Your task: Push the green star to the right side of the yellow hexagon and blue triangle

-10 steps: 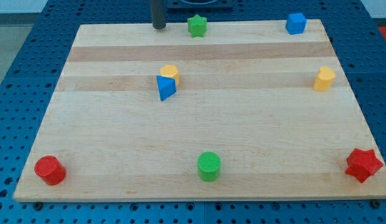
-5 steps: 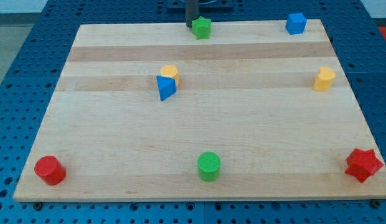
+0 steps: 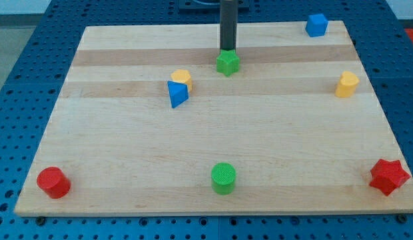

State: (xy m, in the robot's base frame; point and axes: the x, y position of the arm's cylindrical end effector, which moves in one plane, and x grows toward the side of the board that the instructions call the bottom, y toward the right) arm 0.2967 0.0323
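Observation:
The green star lies on the wooden board, up and to the right of the yellow hexagon and the blue triangle, which touch each other. My tip stands at the star's top edge, touching it or nearly so. The dark rod rises straight up out of the view's top.
A blue cube sits at the top right corner. A yellow block is at the right edge. A red star is at the bottom right, a green cylinder at bottom centre, a red cylinder at bottom left.
My tip moved right from the top left, reached the green star at the board's top edge, and pushed it down and slightly right. The other blocks did not move.

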